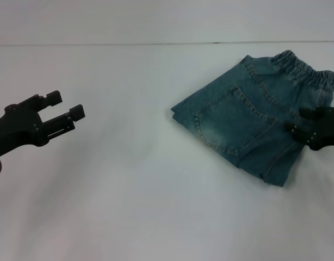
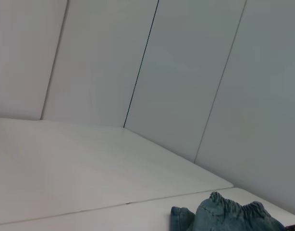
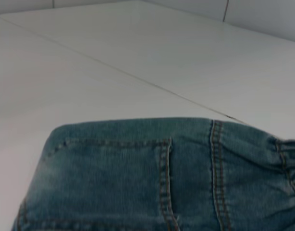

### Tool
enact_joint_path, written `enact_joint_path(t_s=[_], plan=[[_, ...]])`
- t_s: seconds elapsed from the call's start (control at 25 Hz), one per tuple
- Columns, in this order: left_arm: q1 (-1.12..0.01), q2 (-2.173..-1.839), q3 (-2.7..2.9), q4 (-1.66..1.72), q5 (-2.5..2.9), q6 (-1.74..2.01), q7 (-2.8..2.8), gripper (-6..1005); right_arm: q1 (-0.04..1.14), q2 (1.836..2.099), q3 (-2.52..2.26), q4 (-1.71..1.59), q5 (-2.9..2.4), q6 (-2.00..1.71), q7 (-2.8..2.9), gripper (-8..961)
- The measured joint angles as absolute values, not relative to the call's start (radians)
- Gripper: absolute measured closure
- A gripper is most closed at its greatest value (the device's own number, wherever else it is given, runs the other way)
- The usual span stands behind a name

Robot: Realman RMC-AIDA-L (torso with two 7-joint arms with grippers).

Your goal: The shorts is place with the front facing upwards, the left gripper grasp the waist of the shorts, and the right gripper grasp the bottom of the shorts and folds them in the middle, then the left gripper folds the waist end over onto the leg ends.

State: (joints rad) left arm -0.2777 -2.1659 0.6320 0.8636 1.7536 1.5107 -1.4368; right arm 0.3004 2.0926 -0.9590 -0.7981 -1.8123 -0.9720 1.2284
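White table (image 1: 129, 190) sitting under everything, shorts (image 1: 248, 117) lying folded at far right, right gripper (image 1: 297, 120) closed on their right edge, left gripper (image 1: 66, 109) hanging open well off left

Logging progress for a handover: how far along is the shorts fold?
Done: the shorts lie folded in half, patch pocket up. In hand: right pincer closed on their edge; left pincer open, well away. Left: folding the waistband onto the leg hems.
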Motion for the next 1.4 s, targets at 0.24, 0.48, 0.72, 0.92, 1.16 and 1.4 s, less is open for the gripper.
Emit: enact_joint_path(t_s=[0.24,0.48,0.72,0.92,1.16,1.4], plan=[[-0.278,-2.166,0.632,0.864,1.754,1.521,-1.449,212,0.307,2.092,-0.929,-0.725,-1.783,-0.971,1.132,456],[-0.281,-2.166,0.632,0.859,1.755,1.522,-1.45,212,0.308,2.094,-0.939,-0.698,-1.782,-0.996,1.106,460],[-0.28,-2.166,0.632,0.857,1.755,1.522,-1.45,211,0.317,2.096,-0.942,-0.675,-1.78,-1.041,1.091,462],[-0.279,-2.166,0.628,0.857,1.755,1.522,-1.45,211,0.324,2.097,-0.959,-0.661,-1.779,-1.057,1.089,463],[-0.279,-2.165,0.62,0.858,1.755,1.529,-1.45,211,0.336,2.1,-0.998,-0.648,-1.779,-1.079,1.09,463],[-0.279,-2.164,0.619,0.859,1.753,1.533,-1.448,211,0.379,2.1,-1.04,-0.598,-1.772,-1.083,1.088,464]])
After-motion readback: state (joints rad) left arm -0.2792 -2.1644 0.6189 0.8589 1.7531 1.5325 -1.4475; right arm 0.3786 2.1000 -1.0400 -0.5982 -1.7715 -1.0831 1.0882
